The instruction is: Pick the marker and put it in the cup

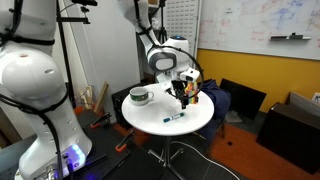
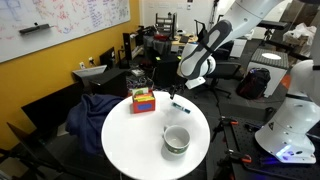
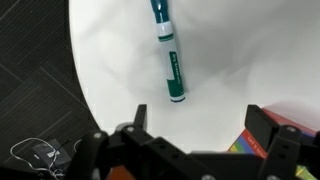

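In an exterior view the round white table [image 2: 125, 140] fills the foreground, and the cup [image 2: 177, 140] stands upright on its near right part, with nothing showing inside it. Farther back and to the left stands the striped holder [image 2: 143, 102], well apart from the cup. To the right of the holder, near the far edge of the table, the marker [image 2: 181, 106] lies flat on the tabletop, outside the cup and touching neither it nor the holder. The gripper [image 2: 186, 88] hangs just above the marker on the arm that comes in from the upper right. In the wrist view its two fingers [image 3: 133, 128] stand wide apart with nothing between them, so the jaws are released and empty; the marker [image 3: 168, 55], teal with a white band, lies past the fingertips on the bare white surface. Beyond the table a blue cloth [image 2: 95, 108] is draped over a seat, and a whiteboard [image 2: 60, 20] hangs on the far wall.
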